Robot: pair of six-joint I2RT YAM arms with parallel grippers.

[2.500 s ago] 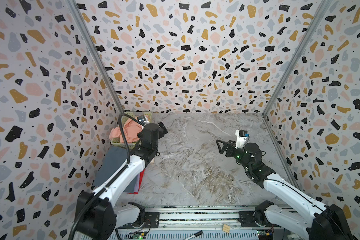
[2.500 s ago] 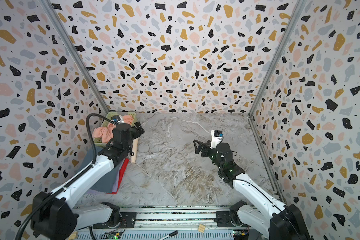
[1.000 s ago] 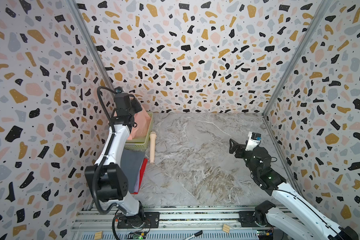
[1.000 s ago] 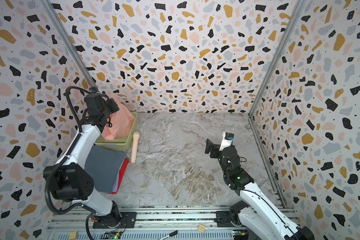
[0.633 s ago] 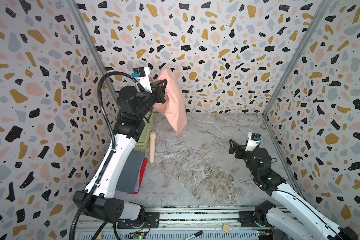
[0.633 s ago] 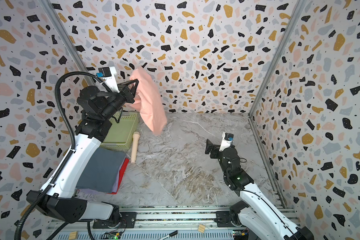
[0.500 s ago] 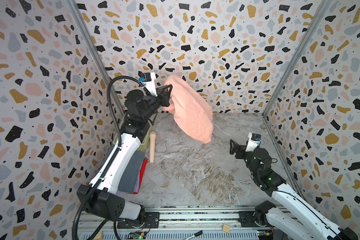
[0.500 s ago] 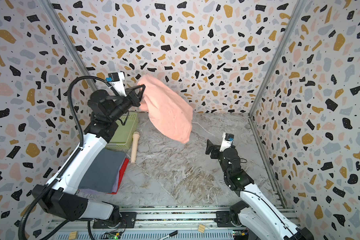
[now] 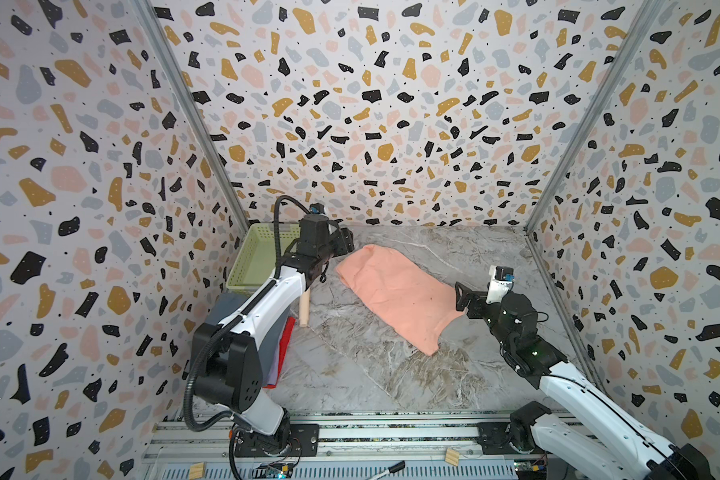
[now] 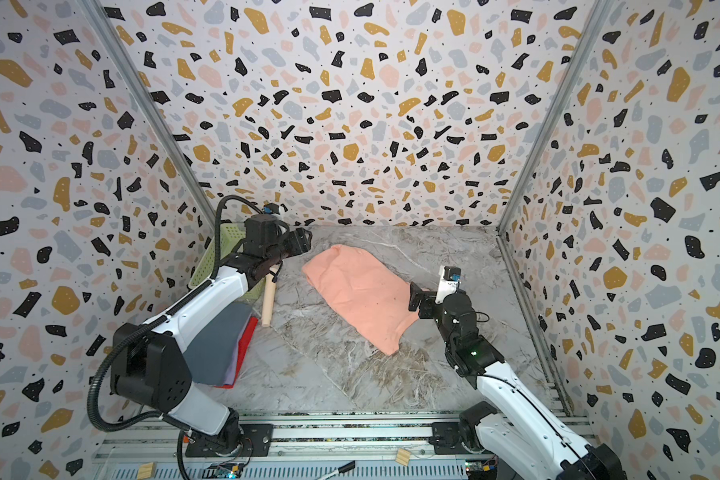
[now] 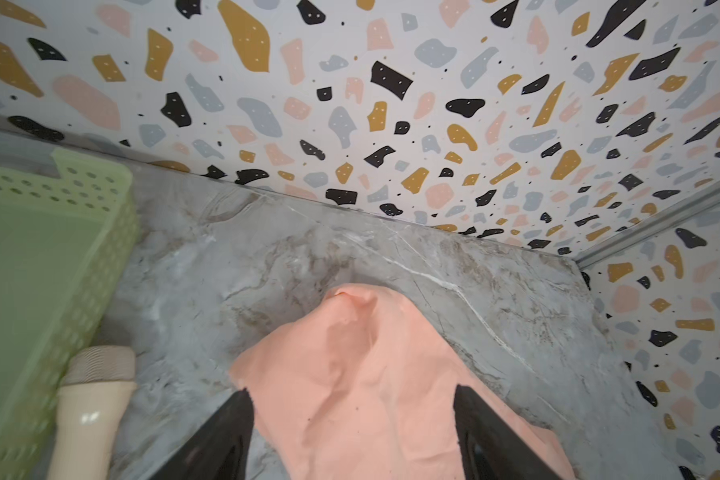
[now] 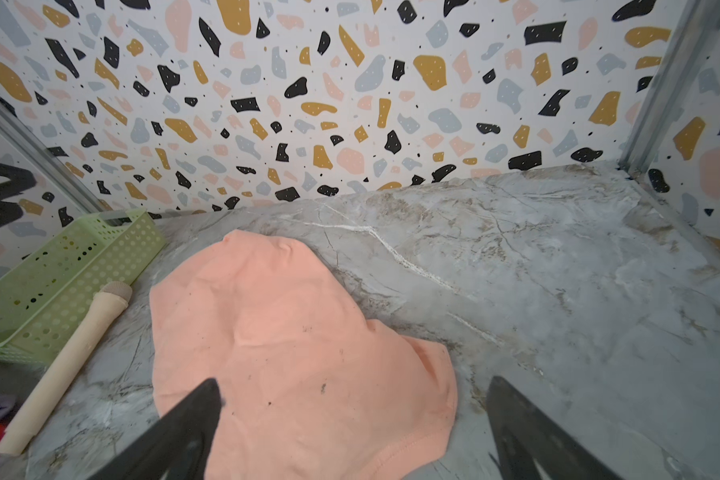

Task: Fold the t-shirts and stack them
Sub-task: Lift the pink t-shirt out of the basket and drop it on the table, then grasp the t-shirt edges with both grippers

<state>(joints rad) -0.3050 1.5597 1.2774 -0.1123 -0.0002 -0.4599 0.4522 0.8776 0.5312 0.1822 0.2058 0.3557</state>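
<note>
**Terrazzo-print booth, marble-look floor**

Three walls close the space: back wall (image 9: 371, 104), left wall (image 9: 59, 208) and right wall (image 9: 661, 208). All carry the same print, a white ground w/ black, ochre, pink & blue-grey flecks plus tiny dots. Bare metal corner posts (image 9: 197, 120) run up where the side walls meet the back one, leaning outward in both top views. The floor (image 9: 371, 374) is a grey marble-look sheet w/ thin white veins (image 12: 395, 253) & brownish patches (image 9: 445, 365), esp. toward the front. Light is even & soft; shadows on the floor are faint.
</note>
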